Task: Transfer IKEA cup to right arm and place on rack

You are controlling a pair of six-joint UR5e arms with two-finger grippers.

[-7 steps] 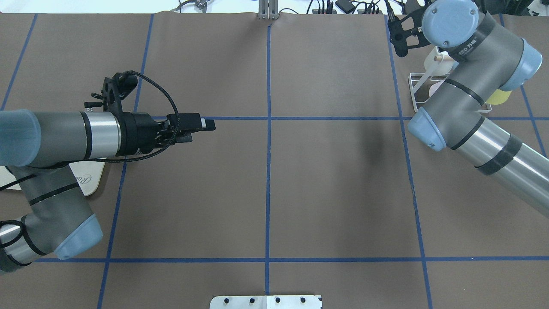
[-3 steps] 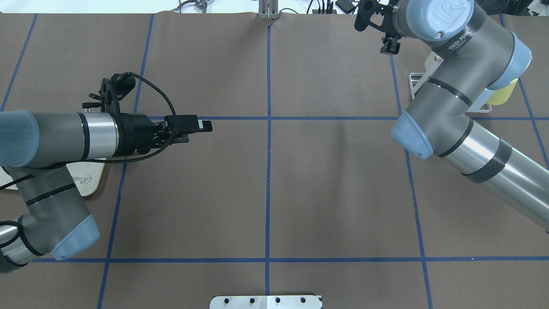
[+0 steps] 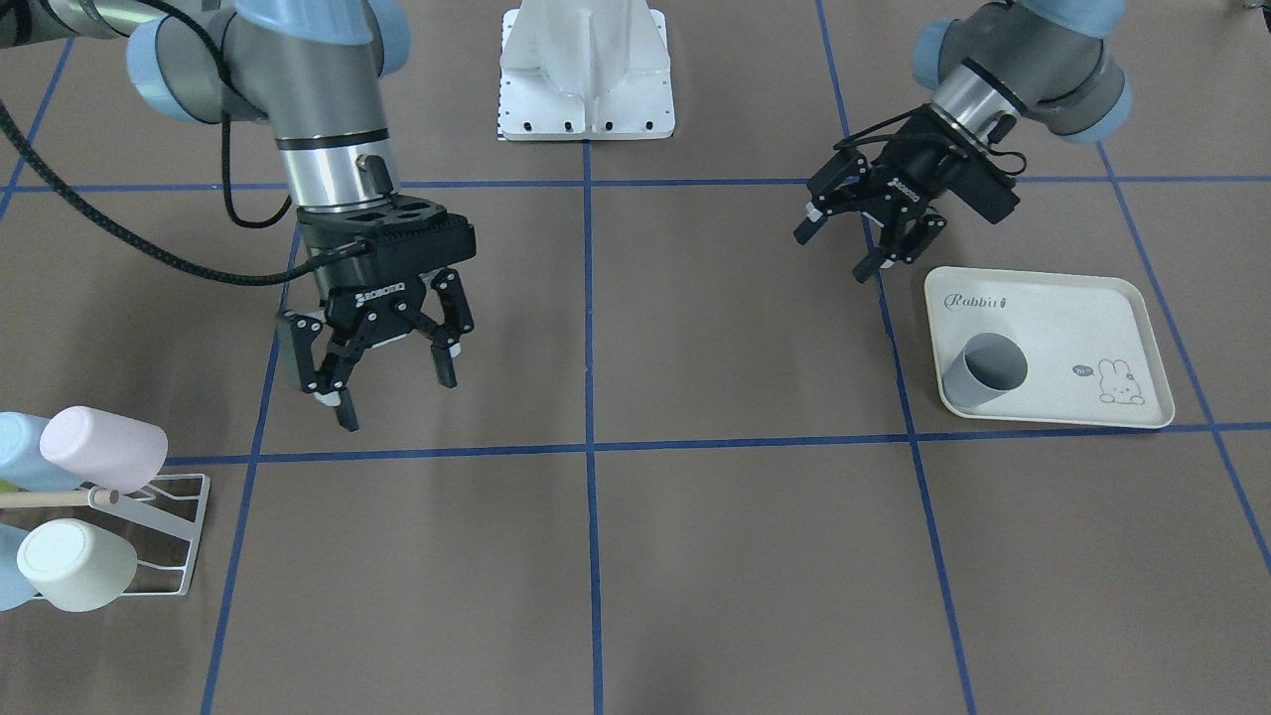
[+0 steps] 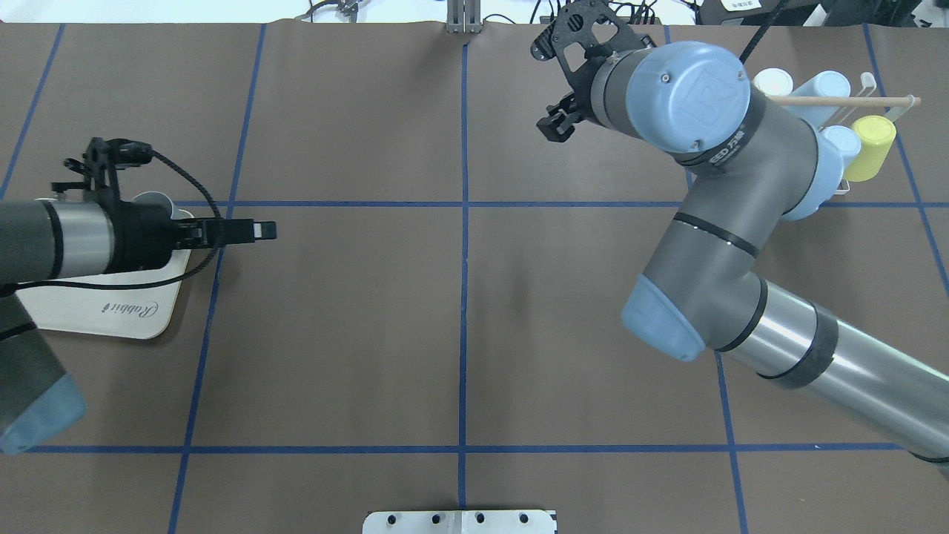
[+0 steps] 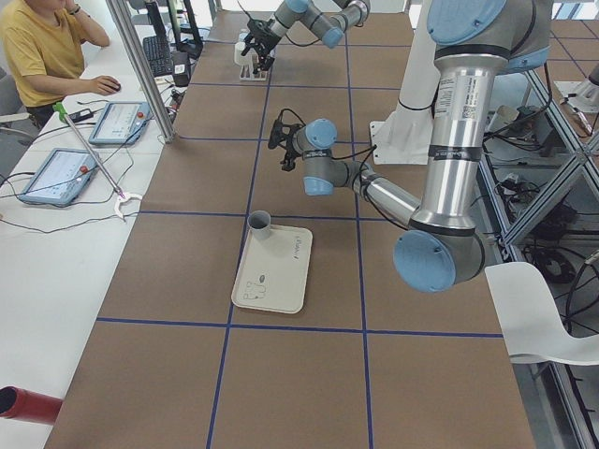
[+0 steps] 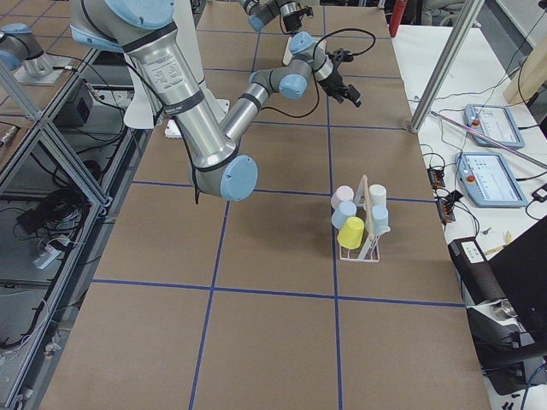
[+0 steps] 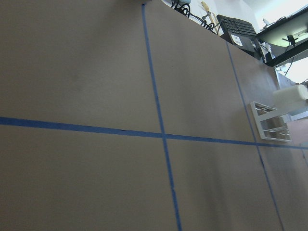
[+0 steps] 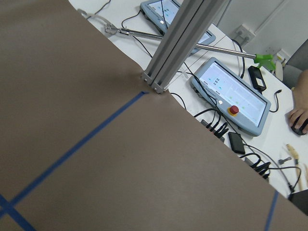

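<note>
The grey IKEA cup [image 3: 983, 372] stands on the cream rabbit-print tray [image 3: 1072, 328]; it also shows in the exterior left view [image 5: 259, 224]. My left gripper [image 3: 844, 253] is open and empty, in the air just beside the tray's robot-side corner, apart from the cup. In the overhead view the left gripper [image 4: 263, 231] is edge-on. My right gripper [image 3: 392, 392] is open and empty above the table, apart from the white wire rack [image 3: 169, 541]. The rack [image 4: 867, 89] has a wooden rod [image 4: 838, 99] and holds several cups.
The rack's cups are pink [image 3: 104, 447], white [image 3: 74, 564], light blue [image 4: 827, 85] and yellow [image 4: 869, 147]. The rack also shows in the left wrist view [image 7: 269, 127]. An aluminium post [image 8: 178, 43] and operator tablets stand past the far table edge.
The left arm has drawn back to the left, over the tray's edge. The right arm has swung away from the rack toward the table's middle, so the rack and its cups now show.
</note>
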